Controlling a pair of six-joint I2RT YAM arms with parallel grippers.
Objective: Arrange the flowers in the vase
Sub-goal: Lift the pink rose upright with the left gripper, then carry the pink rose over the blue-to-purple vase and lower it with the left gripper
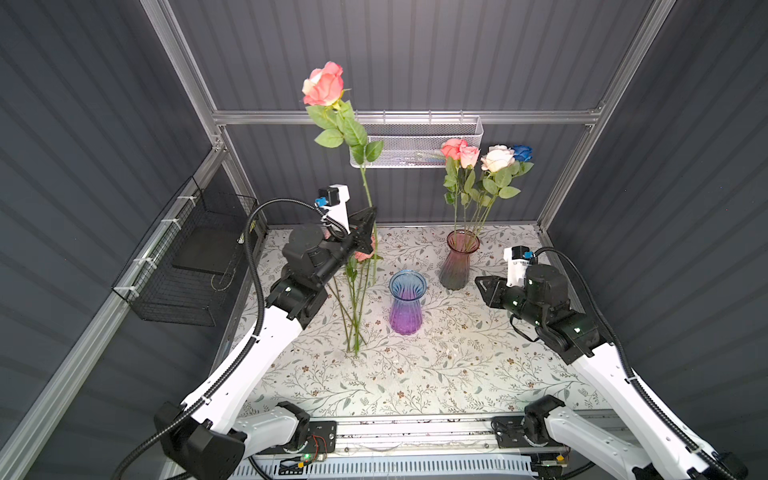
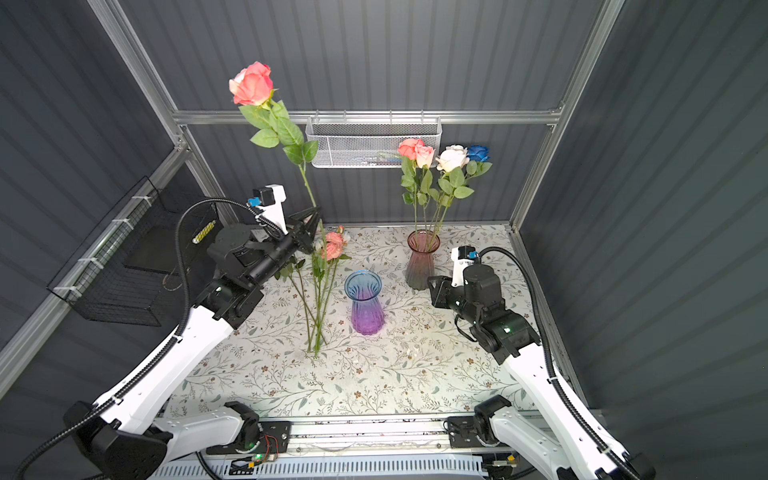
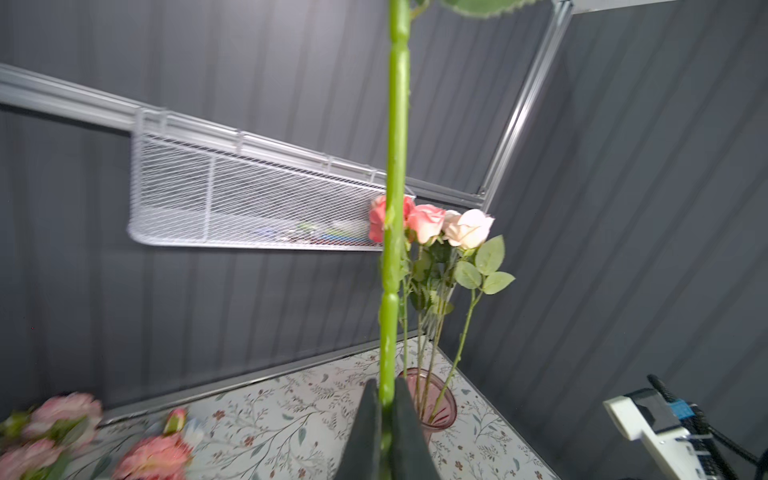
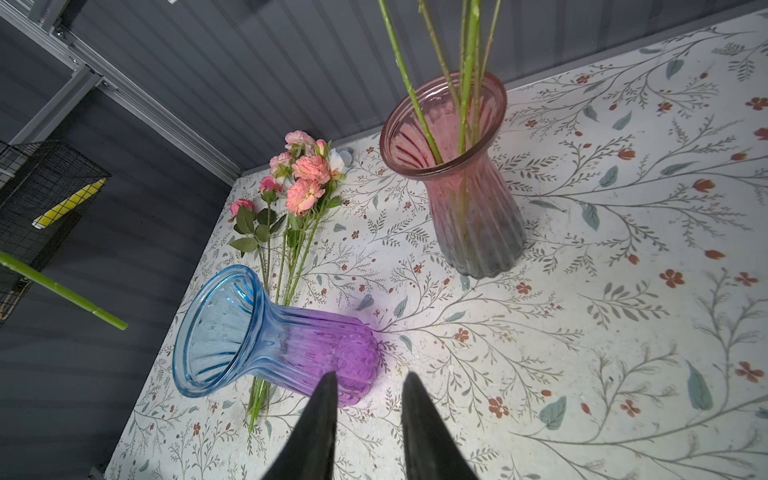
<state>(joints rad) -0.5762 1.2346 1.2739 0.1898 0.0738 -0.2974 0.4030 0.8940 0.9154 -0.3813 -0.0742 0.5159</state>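
Our left claw squeezes the tall pink rose by its stem, high above the tabletop. Our right claw hangs open and empty. We should lower the stem slowly, straight into the pink vase.

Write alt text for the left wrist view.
The left pincer is shut on a green rose stem that crosses the whole view. Beyond are a pink vase holding roses and a white mesh basket on the wall; pink flowers lie blurred on the table.

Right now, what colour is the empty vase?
The empty vase is blue at the rim, fading to purple below; clearest in the right wrist view.
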